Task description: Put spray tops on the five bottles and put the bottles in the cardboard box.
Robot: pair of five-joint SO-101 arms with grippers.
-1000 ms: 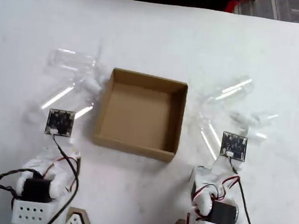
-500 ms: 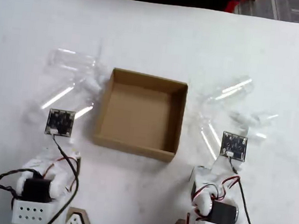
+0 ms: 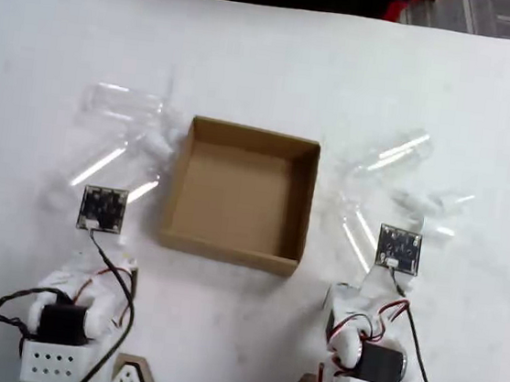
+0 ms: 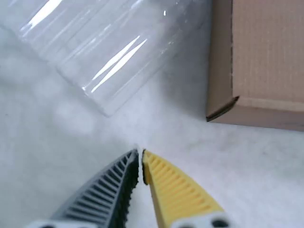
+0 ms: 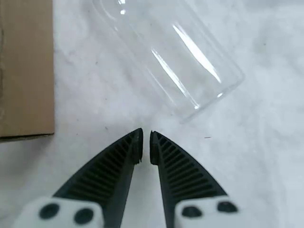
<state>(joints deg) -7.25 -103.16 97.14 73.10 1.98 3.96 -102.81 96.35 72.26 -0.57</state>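
An open cardboard box (image 3: 243,194) sits mid-table with nothing inside. Clear bottles lie on their sides to both flanks: a group left of the box (image 3: 118,143) and a group right of it (image 3: 381,173), with small clear spray tops (image 3: 424,203) among them. My left gripper (image 4: 141,153) is shut, empty, just short of a clear bottle (image 4: 109,47) and beside the box corner (image 4: 223,107). My right gripper (image 5: 145,137) is shut, empty, close to the base of another clear bottle (image 5: 178,61), with the box edge (image 5: 26,71) off to one side.
White cloth covers the table (image 3: 270,54). Both arm bases (image 3: 63,335) (image 3: 364,369) stand at the near edge. The far half of the table is bare; a dark room edge lies beyond it.
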